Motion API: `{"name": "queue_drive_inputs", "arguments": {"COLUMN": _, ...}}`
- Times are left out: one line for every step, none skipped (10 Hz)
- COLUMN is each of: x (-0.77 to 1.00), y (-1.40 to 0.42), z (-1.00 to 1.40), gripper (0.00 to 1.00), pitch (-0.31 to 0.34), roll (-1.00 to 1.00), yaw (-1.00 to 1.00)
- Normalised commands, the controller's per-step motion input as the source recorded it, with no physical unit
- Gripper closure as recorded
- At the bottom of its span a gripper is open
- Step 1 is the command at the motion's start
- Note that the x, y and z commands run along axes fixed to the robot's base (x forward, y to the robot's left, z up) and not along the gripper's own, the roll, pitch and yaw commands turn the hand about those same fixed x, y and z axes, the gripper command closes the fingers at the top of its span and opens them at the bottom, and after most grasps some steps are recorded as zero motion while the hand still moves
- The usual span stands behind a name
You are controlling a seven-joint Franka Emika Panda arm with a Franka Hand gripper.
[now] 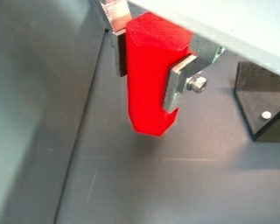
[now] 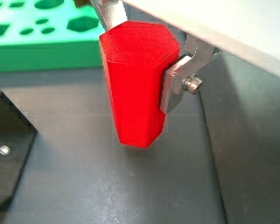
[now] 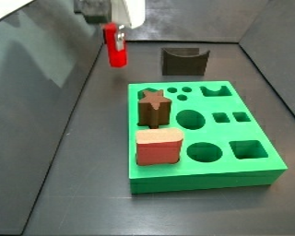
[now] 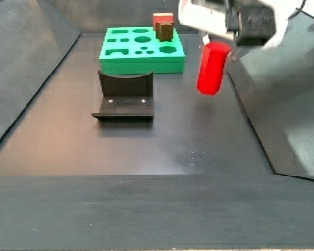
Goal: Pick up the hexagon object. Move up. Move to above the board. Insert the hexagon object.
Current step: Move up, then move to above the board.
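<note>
The hexagon object is a matte bright red prism, held upright between my gripper's silver fingers. It also shows in a wrist view and in both side views. It hangs clear above the dark floor. My gripper is high at the far left of the green board, off to its side. In a side view my gripper is right of the board. A corner of the board shows in a wrist view.
A brown star block and a salmon-pink block stand in the board. A dark fixture with a curved top lies beyond the board. The dark fixture stands on the floor and shows in the wrist views. Grey walls enclose the floor.
</note>
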Motion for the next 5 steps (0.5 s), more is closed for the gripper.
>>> {"name": "queue_drive_inputs", "arguments": {"x": -0.02, "y": 0.01, "z": 0.39, "gripper": 1.0, "pitch": 0.02, "roll": 0.02, "yaw": -0.03}}
{"name": "queue_drive_inputs", "arguments": {"x": -0.02, "y": 0.01, "z": 0.19, "gripper": 1.0, "pitch": 0.03, "roll": 0.03, "yaw": -0.03}}
{"name": "queue_drive_inputs", "arguments": {"x": -0.04, "y": 0.05, "z": 1.0, "gripper": 1.0, "pitch": 0.29, "roll": -0.01, "yaw": -0.12}}
{"name": "queue_drive_inputs", "arguments": {"x": -0.04, "y": 0.06, "z": 1.0, "gripper": 1.0, "pitch": 0.288, "roll": -0.01, "yaw": -0.11}}
{"name": "queue_drive_inputs", "arguments": {"x": -0.03, "y": 0.05, "z": 1.0, "gripper": 1.0, "pitch": 0.245, "roll": 0.0, "yaw": -0.09}}
